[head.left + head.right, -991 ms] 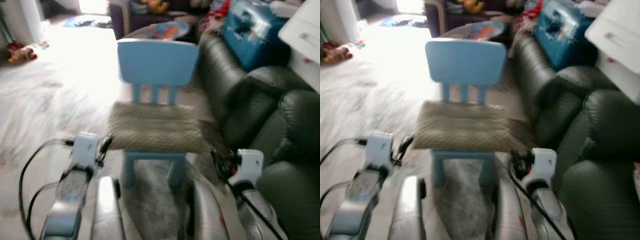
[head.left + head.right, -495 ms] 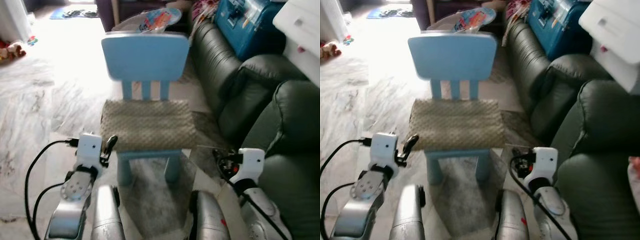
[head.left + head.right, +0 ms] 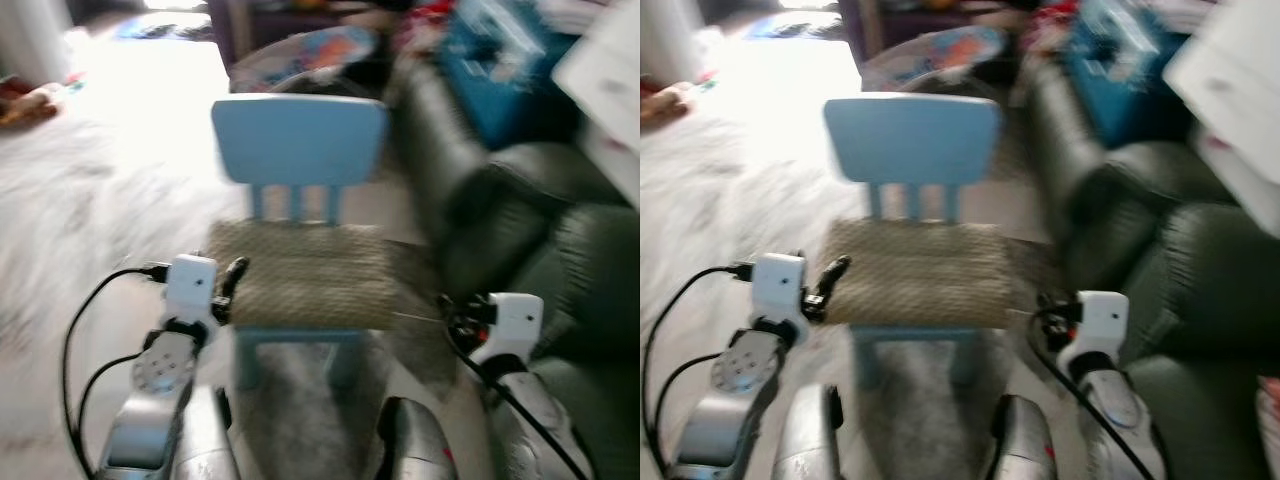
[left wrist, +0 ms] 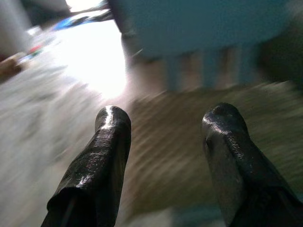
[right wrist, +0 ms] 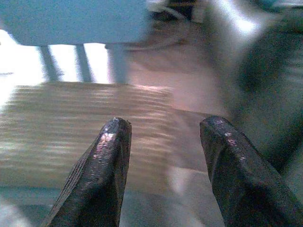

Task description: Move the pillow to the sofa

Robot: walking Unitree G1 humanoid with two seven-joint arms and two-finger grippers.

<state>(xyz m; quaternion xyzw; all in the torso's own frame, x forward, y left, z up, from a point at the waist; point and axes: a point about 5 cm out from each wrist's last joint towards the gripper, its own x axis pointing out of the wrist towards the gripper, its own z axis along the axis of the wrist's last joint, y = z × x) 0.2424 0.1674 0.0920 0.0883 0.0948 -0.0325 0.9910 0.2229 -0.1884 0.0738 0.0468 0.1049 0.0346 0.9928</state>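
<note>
Ahead of both spread-fingered grippers, the pillow (image 3: 300, 275) lies crosswise on the blue chair (image 3: 298, 140); left gripper (image 4: 163, 137) nearer, right gripper (image 5: 163, 151) beside its far end.

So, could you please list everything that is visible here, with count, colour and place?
pillow: one, beige, lying on the chair seat
chair: one, light blue, straight ahead of the robot
sofa: one, dark green, on the right beside the chair
case: one, blue, on the sofa's far end
floor: pale marble, left of the chair
soft toy: one, blurred, on the floor far left
left gripper: black fingers open, at the pillow's left front corner
right gripper: black fingers open, at the pillow's right front corner
</note>
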